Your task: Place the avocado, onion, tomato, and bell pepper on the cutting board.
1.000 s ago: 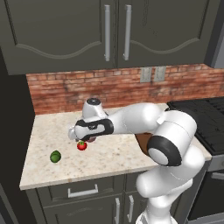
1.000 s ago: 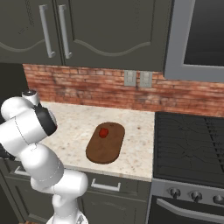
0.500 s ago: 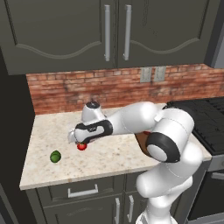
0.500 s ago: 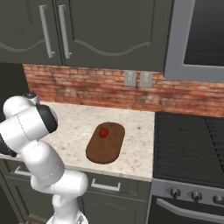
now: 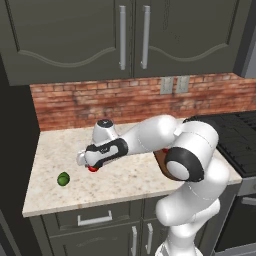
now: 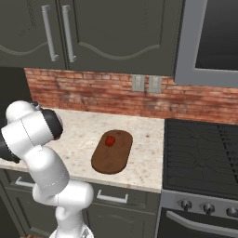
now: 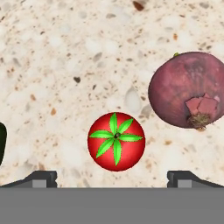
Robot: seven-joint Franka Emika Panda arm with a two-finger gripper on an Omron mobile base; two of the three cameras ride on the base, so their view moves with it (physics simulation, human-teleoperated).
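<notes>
1. Your gripper (image 7: 112,176) hangs with its jaws wide apart, holding nothing, directly above the bright-red glossy tomato (image 7: 116,141) on the speckled beige stone counter (image 5: 120,177).
2. You'll see the dull purple onion (image 7: 187,90) just beside it.
3. The dark-green avocado (image 5: 63,178) lies near the counter's front left.
4. The darker-red bell pepper (image 6: 110,141) sits on the dark-brown wooden cutting board (image 6: 111,155).

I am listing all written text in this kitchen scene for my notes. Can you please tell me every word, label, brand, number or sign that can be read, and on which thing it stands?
None: no readable word, label, brand, number or sign in these pictures.
The stove knobs have no marks that can be made out.
The wall outlets are plain.
The tomato, the onion and the cutting board carry no label.
</notes>
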